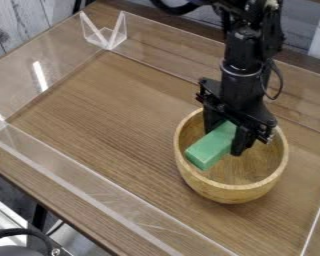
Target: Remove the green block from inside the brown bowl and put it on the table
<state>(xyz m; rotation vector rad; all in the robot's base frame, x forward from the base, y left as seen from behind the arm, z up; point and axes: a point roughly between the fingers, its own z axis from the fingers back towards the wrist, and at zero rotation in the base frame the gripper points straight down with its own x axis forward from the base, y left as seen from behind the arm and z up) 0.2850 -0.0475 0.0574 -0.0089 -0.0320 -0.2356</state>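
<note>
Jaws clamp the green block (212,146) inside the brown bowl (231,178).
</note>
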